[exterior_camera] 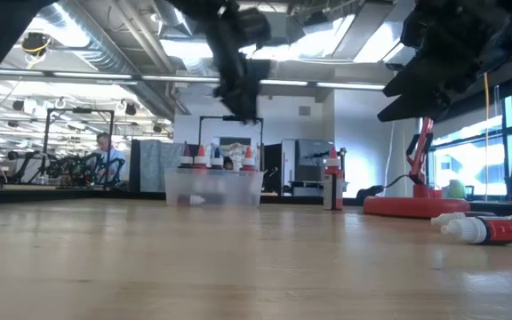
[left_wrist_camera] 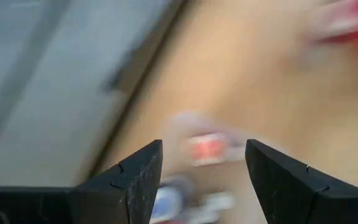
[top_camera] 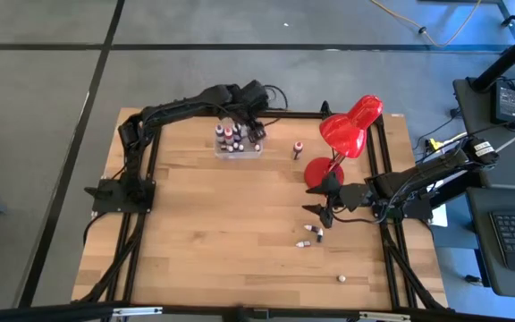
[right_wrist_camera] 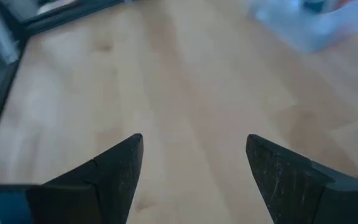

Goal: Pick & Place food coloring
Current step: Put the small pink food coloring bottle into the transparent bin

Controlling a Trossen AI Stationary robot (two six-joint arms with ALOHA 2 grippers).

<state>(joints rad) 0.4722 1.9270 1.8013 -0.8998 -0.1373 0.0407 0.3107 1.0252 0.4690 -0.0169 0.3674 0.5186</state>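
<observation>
- Your count of arms: 2. The left pincer (top_camera: pixel 256 125) hangs over the clear plastic box (top_camera: pixel 239 148) at the far side of the tabletop (top_camera: pixel 213 233); the right pincer (top_camera: pixel 322 211) hangs near the right edge, just beside the base of the red desk lamp (top_camera: pixel 347 130).
- Both pincers are partly open with nothing between the fingers: the left wrist view shows bare gap between its fingers (left_wrist_camera: pixel 135 180), and the right wrist view shows only wood between its own.
- Food coloring bottles in the box (top_camera: pixel 232 135): a cluster standing upright; the high view is too small for you to count them exactly. The low view shows at least 3 tips above the box wall (exterior_camera: pixel 213 187).
- 1 bottle stands alone (top_camera: pixel 298 148) between the box and the lamp; the low view shows it upright (exterior_camera: pixel 332 185).
- 3 bottles lie on their sides near the right pincer (top_camera: pixel 315 230) and (top_camera: pixel 303 243); the low view shows one up close, white cap and red label (exterior_camera: pixel 478 230).
- 1 small pale item (top_camera: pixel 341 279) sits near the front right; you cannot tell what it is.
- Only the low view shows the room behind, with 1 person (exterior_camera: pixel 107 153) at a far bench.
- The left wrist view is blurred; a red-labelled bottle (left_wrist_camera: pixel 209 148) shows beyond the fingers.
</observation>
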